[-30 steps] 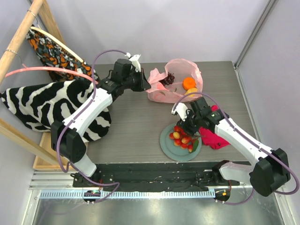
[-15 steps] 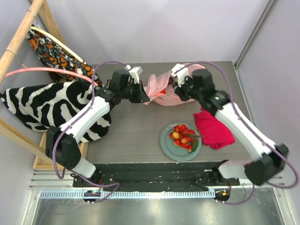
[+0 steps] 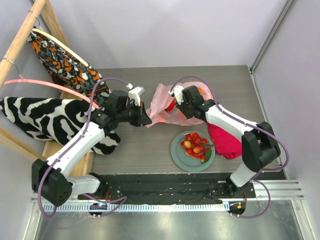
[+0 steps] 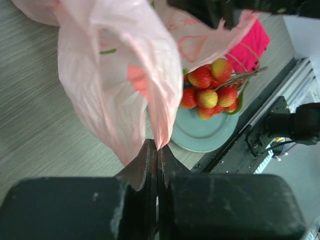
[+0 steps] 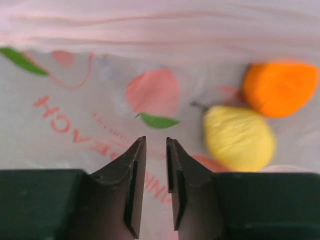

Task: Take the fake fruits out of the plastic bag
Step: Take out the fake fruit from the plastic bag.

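A robot test room — plain grey walls (image 3: 165,30), a metal rail (image 3: 150,206), two arms bolted to a desk (image 3: 140,140).

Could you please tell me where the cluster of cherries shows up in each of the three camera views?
Top external: cherries on the grey-green plate, low and right of centre, below the plastic bag.
Left wrist: cherries right of centre, on the plate, just past the bag's edge.
Right wrist: not in it; the plastic bag fills the background.
Shared landmark: the plastic bag, in all three views.
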You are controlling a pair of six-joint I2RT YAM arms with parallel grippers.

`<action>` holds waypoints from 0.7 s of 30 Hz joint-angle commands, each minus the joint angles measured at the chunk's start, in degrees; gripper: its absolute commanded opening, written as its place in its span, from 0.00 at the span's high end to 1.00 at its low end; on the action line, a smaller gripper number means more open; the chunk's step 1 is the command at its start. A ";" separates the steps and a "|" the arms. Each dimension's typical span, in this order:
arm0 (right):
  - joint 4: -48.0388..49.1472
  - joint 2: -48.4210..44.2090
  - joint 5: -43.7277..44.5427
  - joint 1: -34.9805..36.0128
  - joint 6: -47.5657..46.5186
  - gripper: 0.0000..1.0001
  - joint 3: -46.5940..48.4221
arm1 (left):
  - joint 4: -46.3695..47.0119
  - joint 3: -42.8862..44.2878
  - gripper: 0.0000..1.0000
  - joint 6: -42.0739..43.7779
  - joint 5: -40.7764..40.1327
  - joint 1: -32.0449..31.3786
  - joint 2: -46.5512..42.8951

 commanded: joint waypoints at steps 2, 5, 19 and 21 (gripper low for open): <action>5.15 1.53 6.61 -3.35 -1.19 0.63 3.94 | 4.16 -1.10 1.00 -0.67 -1.42 0.72 2.38; 6.54 4.69 8.10 -4.59 -2.86 0.54 4.91 | 4.25 -0.66 1.00 -0.06 -1.42 0.80 4.05; 7.61 12.26 11.10 -8.28 -7.51 0.22 1.58 | 5.13 -0.84 1.00 0.47 -2.39 0.80 3.79; 7.17 12.17 9.61 -8.98 -8.74 0.39 2.10 | 5.57 -0.66 1.00 0.29 -2.47 0.89 4.14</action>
